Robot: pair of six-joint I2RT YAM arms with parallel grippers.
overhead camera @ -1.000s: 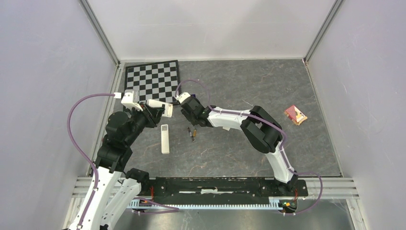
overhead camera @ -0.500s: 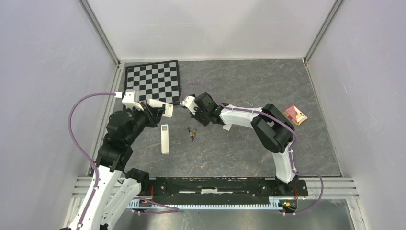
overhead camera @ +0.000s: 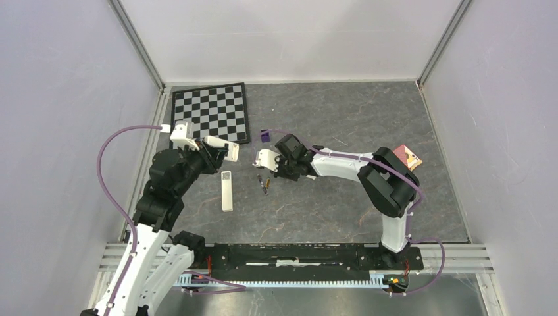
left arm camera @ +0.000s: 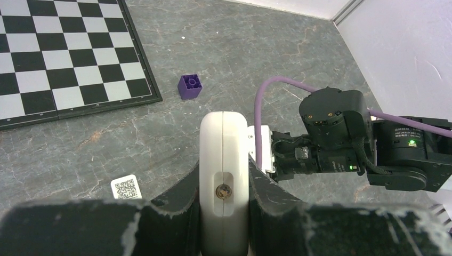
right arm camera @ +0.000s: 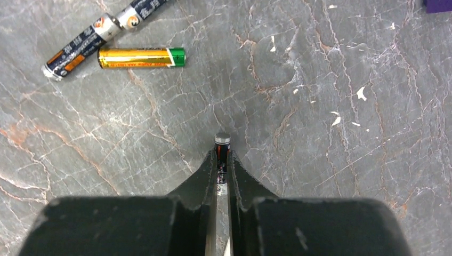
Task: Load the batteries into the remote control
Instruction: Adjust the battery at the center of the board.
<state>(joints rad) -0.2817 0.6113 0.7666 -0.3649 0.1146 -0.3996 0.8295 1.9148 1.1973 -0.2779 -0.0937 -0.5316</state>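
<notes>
**Remote control (left arm camera: 224,152) gripped and raised, one battery (right arm camera: 222,138) under the right fingertips, the two not yet together**

Nearest the arm bases, a flat white strip (overhead camera: 226,192) with a code sticker (left arm camera: 126,188) lies on the table (overhead camera: 329,210); it looks like the remote's cover. Just beyond it, the loose batteries (overhead camera: 264,184) lie close to the right gripper (right arm camera: 222,156). Its fingers are shut, empty, over the one battery on the table, with only the metal cap poking past the tips.

The grip still to come is the worry. If so little of the cell shows then, it may twist or slip when pressed home. I cannot tell which pole leads, so it could also go in reversed. The battery bay is not visible from any view.

The left gripper (left arm camera: 224,184) clamps the remote control by its sides, above the table, and a hard push from the right arm could lever it in those jaws. The remote's free end aims at the right arm's wrist, near but apart from it.

Farther off sit the purple cube (left arm camera: 190,86) and the chessboard (overhead camera: 210,112).
</notes>
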